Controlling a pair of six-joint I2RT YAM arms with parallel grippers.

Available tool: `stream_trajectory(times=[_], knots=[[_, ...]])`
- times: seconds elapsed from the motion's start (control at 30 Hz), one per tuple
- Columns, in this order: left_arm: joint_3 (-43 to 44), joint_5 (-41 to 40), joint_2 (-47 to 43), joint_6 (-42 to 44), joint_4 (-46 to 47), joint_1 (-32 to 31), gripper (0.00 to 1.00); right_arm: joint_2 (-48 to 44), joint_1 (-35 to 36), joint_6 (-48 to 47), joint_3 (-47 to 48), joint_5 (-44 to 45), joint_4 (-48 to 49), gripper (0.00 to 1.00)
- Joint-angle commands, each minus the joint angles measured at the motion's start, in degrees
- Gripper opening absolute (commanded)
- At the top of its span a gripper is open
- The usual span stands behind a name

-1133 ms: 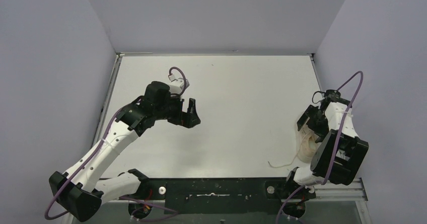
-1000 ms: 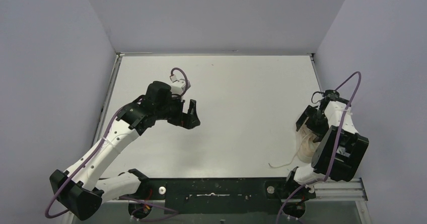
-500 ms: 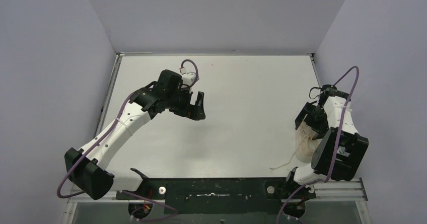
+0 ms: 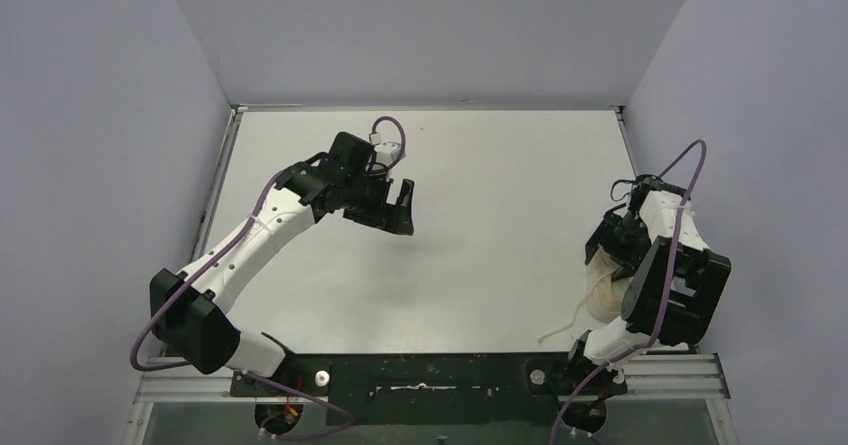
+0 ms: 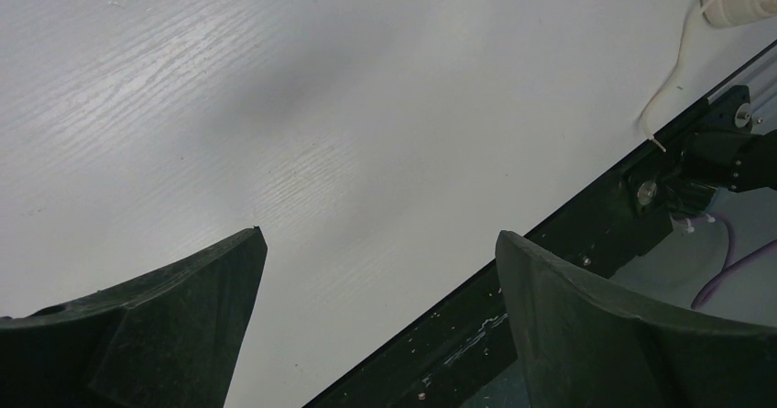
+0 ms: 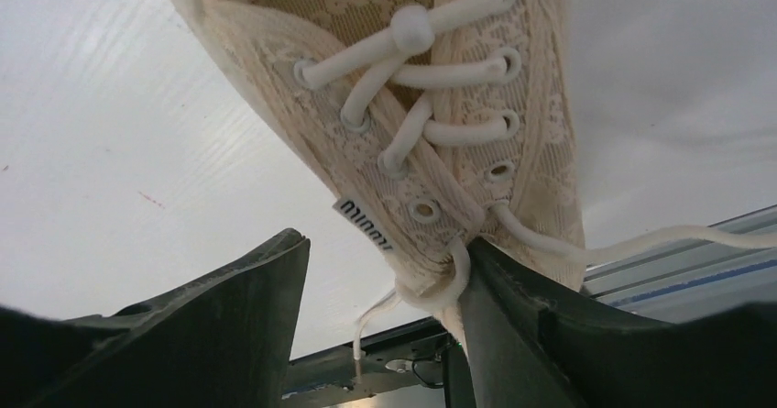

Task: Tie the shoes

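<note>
The sneaker (image 6: 431, 87) is lying at the near right edge of the counter (image 4: 500, 185). Its upper is cream-beige with a lace pattern, thick cream laces (image 6: 431, 133) are crossing through ringed eyelets, and a small label is showing at the edge. One loose lace is trailing toward the black front rail (image 4: 430, 375). The right fingers (image 6: 211, 325) are standing spread either side of its top eyelets — one touching a lace. The left fingers (image 5: 156, 335) are hanging spread above the counter's left half — well apart from it.
</note>
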Motion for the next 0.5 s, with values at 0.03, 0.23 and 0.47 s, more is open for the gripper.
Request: stream_trajectory(times=[0.03,0.23,0.47], knots=[[3.81,-0.77,1.03,1.93,-1.6,-0.1,0.96,4.1,-0.17,-1.05,0.47,0.22,4.49,0.55],[4.18,-0.69,2.13,1.62,-1.41,1.07,0.96,5.38,5.01,0.06,0.26,-1.79,4.85,0.36],[2.02,2.35,2.28,-4.12,-0.63,7.94,0.96,6.03,21.0,9.53,-1.35,-4.67,6.11,0.15]])
